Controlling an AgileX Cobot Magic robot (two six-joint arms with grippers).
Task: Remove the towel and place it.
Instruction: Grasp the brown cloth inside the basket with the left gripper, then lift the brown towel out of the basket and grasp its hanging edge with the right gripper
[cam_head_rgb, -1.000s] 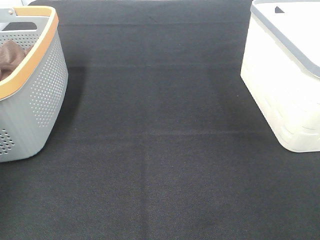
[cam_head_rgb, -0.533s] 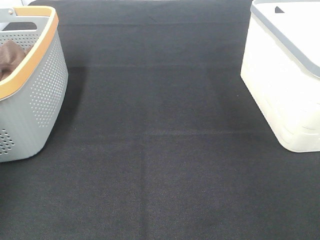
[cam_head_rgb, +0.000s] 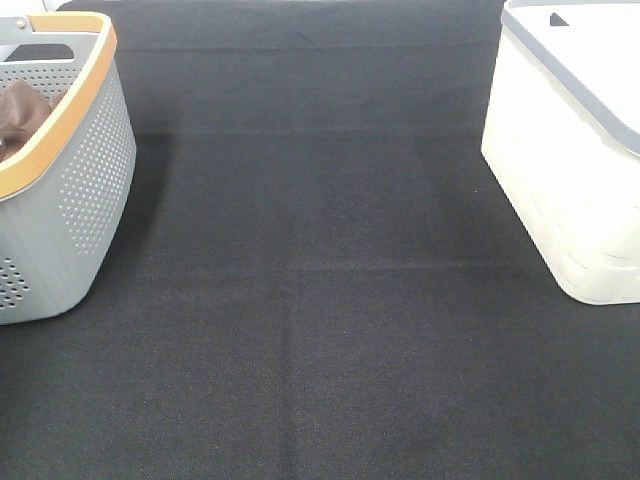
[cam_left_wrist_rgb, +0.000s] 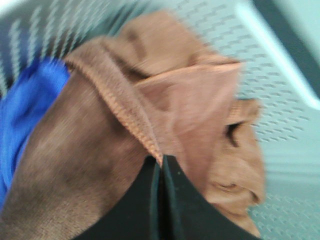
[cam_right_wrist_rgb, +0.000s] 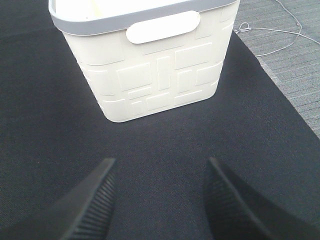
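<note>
In the left wrist view the reddish-brown towel (cam_left_wrist_rgb: 200, 100) lies bunched inside the grey perforated basket (cam_left_wrist_rgb: 280, 120). Its stitched hem (cam_left_wrist_rgb: 120, 105) runs down into my left gripper (cam_left_wrist_rgb: 160, 167), whose black fingers are shut together on that hem. A darker brown cloth (cam_left_wrist_rgb: 70, 170) lies beside the hem, and I cannot tell whether it is a separate cloth. In the exterior high view only a bit of brown cloth (cam_head_rgb: 22, 112) shows inside the basket (cam_head_rgb: 80, 190) at the left; neither arm shows there. My right gripper (cam_right_wrist_rgb: 160, 200) is open and empty above the black table.
A blue cloth (cam_left_wrist_rgb: 25, 110) lies in the basket beside the brown ones. A white bin with a grey rim (cam_head_rgb: 570, 170) stands at the right of the black mat (cam_head_rgb: 310, 280); it also shows in the right wrist view (cam_right_wrist_rgb: 150, 75). A cable (cam_right_wrist_rgb: 280, 30) lies beyond the mat.
</note>
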